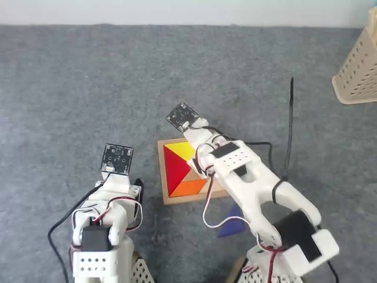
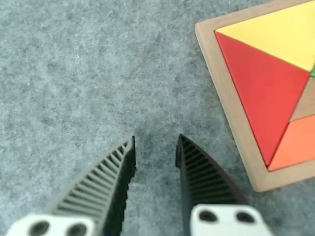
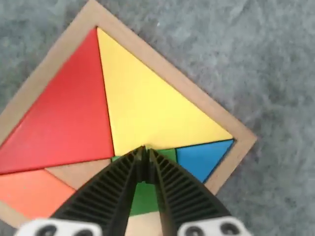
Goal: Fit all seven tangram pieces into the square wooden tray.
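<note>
Well apart, basket (image 1: 359, 65) and wooden tray (image 1: 161, 171)

one square wooden tray (image 1: 161, 174). six coloured tangram pieces: five in the tray, namely one red triangle (image 3: 64, 118), one yellow triangle (image 3: 147, 108), one orange parallelogram (image 3: 29, 191), one blue triangle (image 3: 202, 157) and one green piece (image 3: 145, 196) of unclear shape, plus one purple triangle (image 1: 231, 228) outside it. two black-fingered grippers, the left gripper (image 2: 156, 139) and the right gripper (image 3: 146, 150). one cream perforated basket (image 1: 359, 65).
</note>
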Controlling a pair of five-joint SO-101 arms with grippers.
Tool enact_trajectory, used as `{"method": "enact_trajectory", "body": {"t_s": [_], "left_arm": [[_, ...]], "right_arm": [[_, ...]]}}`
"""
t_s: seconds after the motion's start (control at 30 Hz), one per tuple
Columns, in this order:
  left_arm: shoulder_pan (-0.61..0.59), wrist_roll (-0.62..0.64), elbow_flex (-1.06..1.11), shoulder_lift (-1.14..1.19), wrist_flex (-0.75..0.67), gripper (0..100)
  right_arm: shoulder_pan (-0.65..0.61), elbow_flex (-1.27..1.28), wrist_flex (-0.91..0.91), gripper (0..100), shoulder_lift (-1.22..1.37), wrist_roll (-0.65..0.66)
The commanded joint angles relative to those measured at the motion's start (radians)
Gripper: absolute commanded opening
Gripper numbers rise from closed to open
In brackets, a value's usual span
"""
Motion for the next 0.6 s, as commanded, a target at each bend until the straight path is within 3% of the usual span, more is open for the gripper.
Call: {"method": "enact_trajectory", "body": {"t_s": [0.0, 0.23, 0.57], "left_arm": [[0.0, 0.008, -0.004, -0.015, 0.005, 13], [0.0, 0.008, -0.004, -0.015, 0.005, 13], [0.0, 0.008, -0.004, -0.015, 0.005, 13]], "right_arm": [[-0.013, -0.031, -0.015, 0.7, 0.025, 0.012], [-0.007, -0.031, 0.03, 0.7, -0.148, 0.012], [0.084, -0.029, 0.432, 0.9, -0.529, 0.041]]}}
